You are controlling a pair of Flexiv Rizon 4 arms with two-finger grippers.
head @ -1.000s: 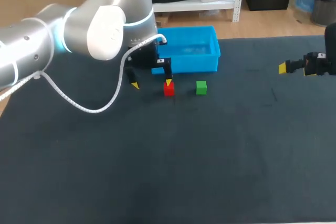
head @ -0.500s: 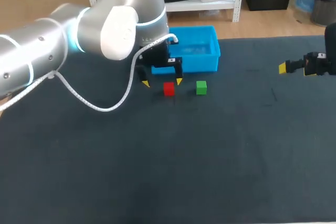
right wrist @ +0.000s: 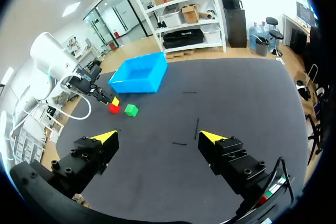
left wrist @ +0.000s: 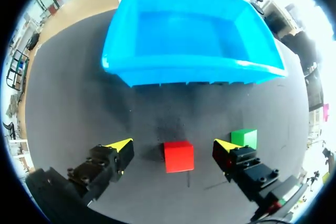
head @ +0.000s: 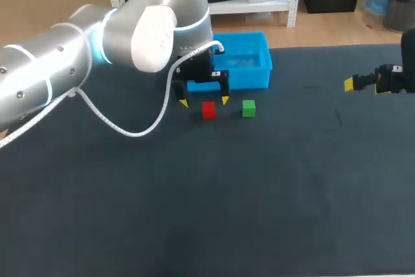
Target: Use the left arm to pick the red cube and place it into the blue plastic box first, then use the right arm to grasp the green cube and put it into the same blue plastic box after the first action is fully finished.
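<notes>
- Left hand (left wrist: 173, 147), spread, straddles the red cube (left wrist: 178, 157): lower straight, centre it, then pinch squarely.
- Lift clear of the box (left wrist: 189, 72) wall.
- Right hand (right wrist: 158, 137), spread, should wait.

Left tool (left wrist: 173, 145) spread wide — right tool (right wrist: 158, 136) likewise.

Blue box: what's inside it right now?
Nothing shows inside the blue box; the red cube and green cube sit outside. The strip behind its near wall is hidden.
</notes>
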